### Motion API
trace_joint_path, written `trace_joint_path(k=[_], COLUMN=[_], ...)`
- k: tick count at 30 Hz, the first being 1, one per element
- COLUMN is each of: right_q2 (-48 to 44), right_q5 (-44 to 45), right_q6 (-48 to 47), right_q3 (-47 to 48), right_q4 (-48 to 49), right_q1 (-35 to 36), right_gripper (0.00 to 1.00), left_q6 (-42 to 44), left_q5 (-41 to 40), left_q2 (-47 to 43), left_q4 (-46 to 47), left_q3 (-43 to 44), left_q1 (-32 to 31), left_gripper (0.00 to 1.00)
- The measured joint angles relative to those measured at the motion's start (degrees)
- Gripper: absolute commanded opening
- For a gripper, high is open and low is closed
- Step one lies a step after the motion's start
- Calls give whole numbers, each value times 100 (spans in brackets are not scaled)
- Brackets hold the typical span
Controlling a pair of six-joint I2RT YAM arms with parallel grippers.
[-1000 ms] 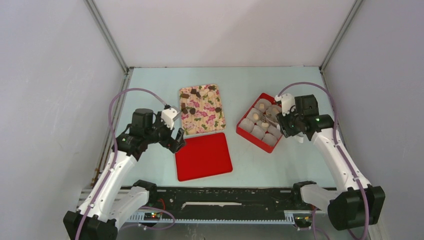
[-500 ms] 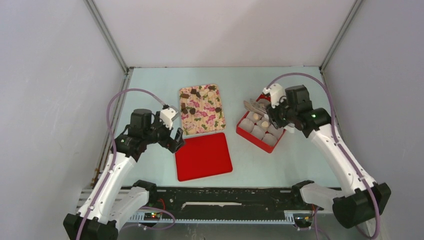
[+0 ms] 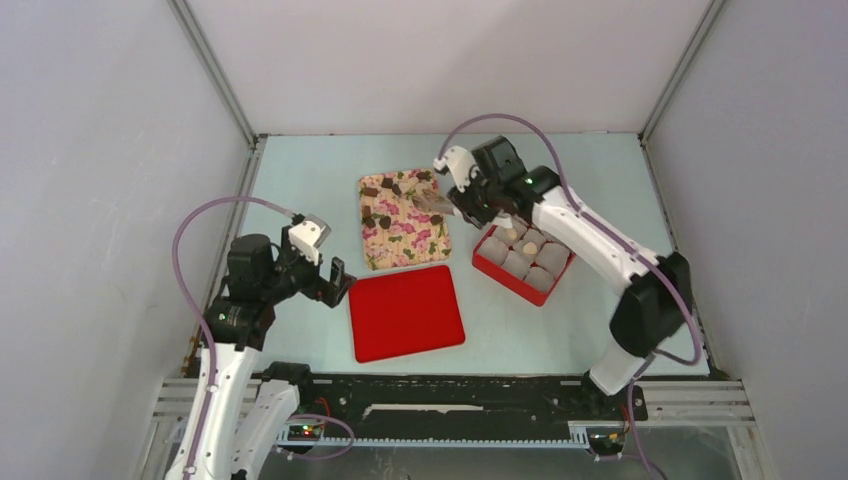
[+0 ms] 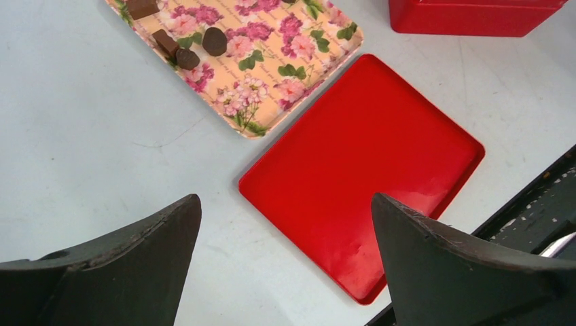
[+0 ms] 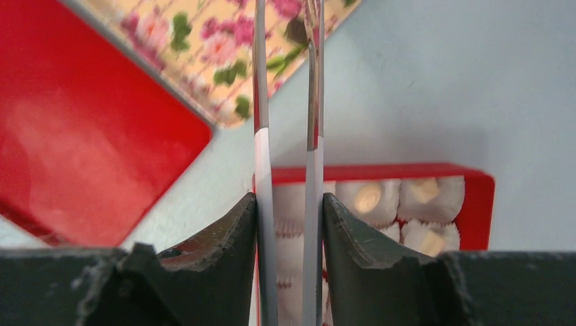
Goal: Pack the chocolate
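Several dark brown chocolates (image 3: 381, 204) lie on the floral tray (image 3: 412, 237), also in the left wrist view (image 4: 185, 50). Pale tan chocolates (image 3: 512, 235) sit in white paper cups in the red box (image 3: 497, 272), as the right wrist view (image 5: 369, 197) also shows. My right gripper (image 3: 462, 196) is shut on metal tongs (image 5: 260, 129), whose tips (image 3: 436, 204) hang over the tray's right edge near a dark chocolate (image 5: 295, 30). My left gripper (image 3: 333, 281) is open and empty, above the table at the left edge of the red lid (image 4: 367, 170).
The flat red lid (image 3: 406, 312) lies in front of the floral tray (image 4: 272, 41), left of the red box (image 5: 380, 173). Enclosure walls stand on three sides. The black rail runs along the near edge (image 3: 450, 395).
My right arm has swung left with the tongs, from over the red box to the floral tray's right edge. My left arm has risen slightly.
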Motion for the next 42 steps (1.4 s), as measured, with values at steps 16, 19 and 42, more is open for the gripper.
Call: trace_joint_path(k=[16,19,42], right_q2=[2304,2406,2944], right_q5=[402,455,894], right_q6=[398,400,439], right_q3=[1926,1963,2356], right_q4=[146,131,205], right_q1=[-39,-57,-138], right_gripper=[43,43,41], left_q6=[-391,-393,-411], left_q5=[411,420,452], left_q2=[-210,-214,-205], left_q4=[129,140,181], left_q3=[-103,-103,-107], left_q1=[155,166,256], left_gripper=[98,98,98])
